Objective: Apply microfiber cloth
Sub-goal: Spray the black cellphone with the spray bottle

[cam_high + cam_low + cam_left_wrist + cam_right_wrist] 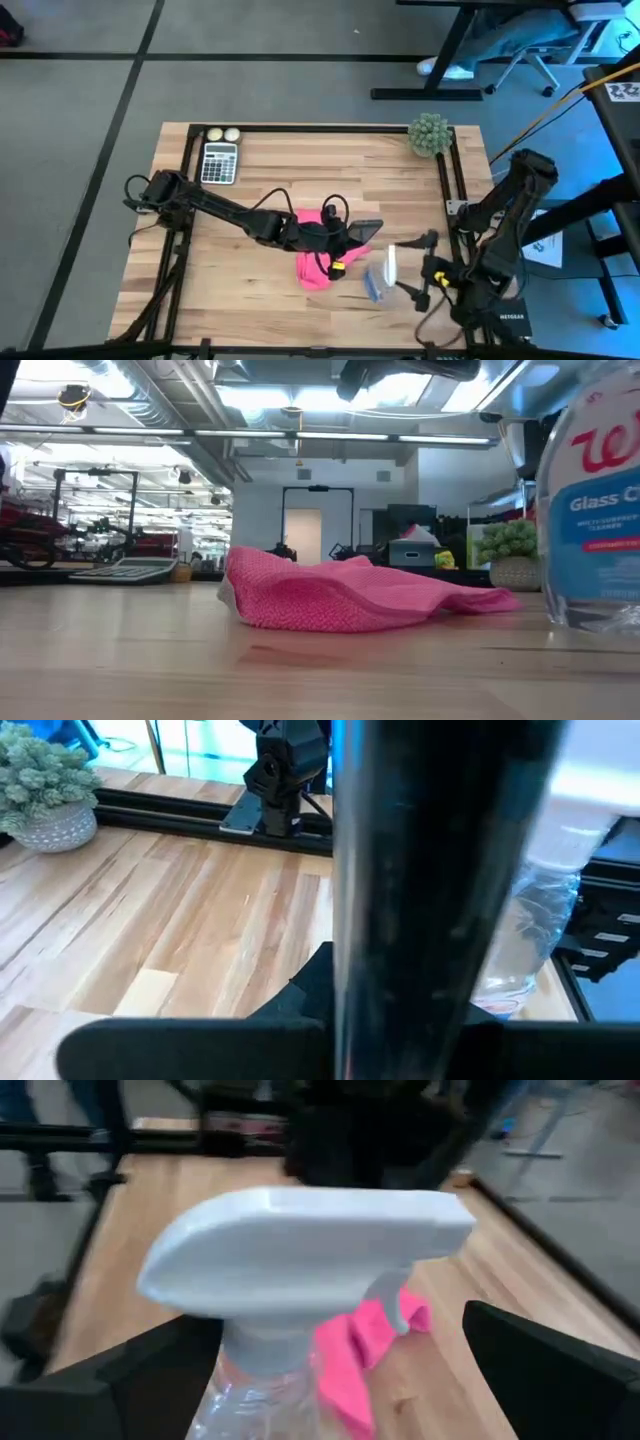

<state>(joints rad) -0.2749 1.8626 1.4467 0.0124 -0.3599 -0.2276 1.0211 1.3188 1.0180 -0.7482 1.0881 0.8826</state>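
The pink microfiber cloth [312, 268] [350, 595] lies crumpled on the wooden table. My left gripper [335, 243] holds a black phone above the table. In the low view nothing touches the cloth. A clear spray bottle [380, 280] [595, 510] with a white trigger head [300, 1250] stands upright to the cloth's right. My right gripper [420, 270] [340, 1330] is open, with one finger on each side of the bottle's neck and room between them.
A calculator [219, 162] and two small balls [223, 134] sit at the far left corner. A potted plant [430, 133] [510, 550] stands at the far right. Black rails [445, 180] run along the table's edges. Bare wood lies at the near left.
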